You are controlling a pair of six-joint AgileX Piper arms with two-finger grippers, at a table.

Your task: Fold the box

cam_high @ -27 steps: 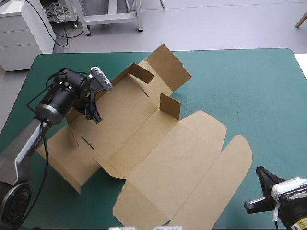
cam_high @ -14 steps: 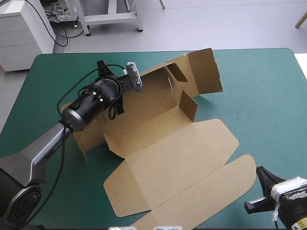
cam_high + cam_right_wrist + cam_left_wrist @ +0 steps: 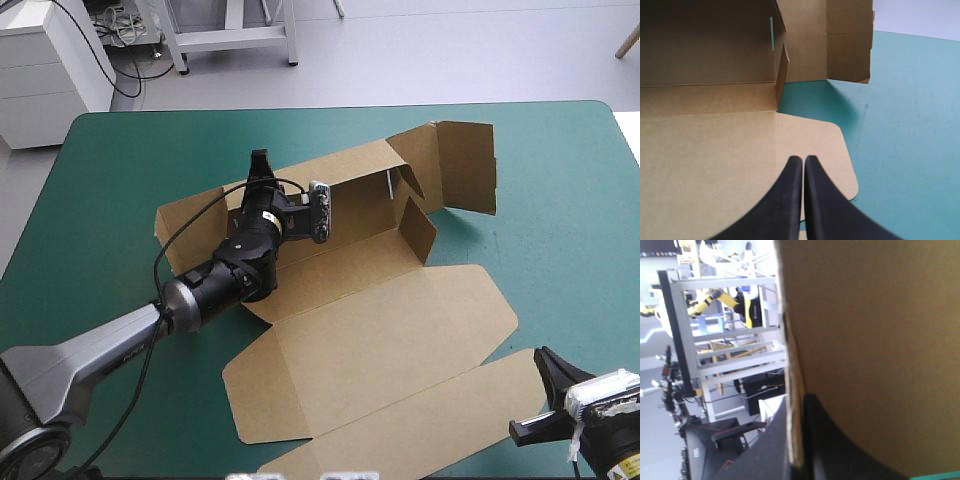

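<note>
Clamped on the box (image 3: 875, 340) right now, with the left jaws all but closed at lower centre of the frame and one black finger (image 3: 840, 455) on each face of the board. Seeing brown wall across the whole right side, with its cut edge running up the middle. Catching a sliver of teal-green desk (image 3: 940, 475) in the lower right corner.

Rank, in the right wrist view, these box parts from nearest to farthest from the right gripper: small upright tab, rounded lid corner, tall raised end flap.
1. Rounded lid corner: lying flat, right beside the right gripper, its fingers shut.
2. Small upright tab: ahead, standing at the fold.
3. Tall raised end flap: farthest, beyond the tab.
</note>
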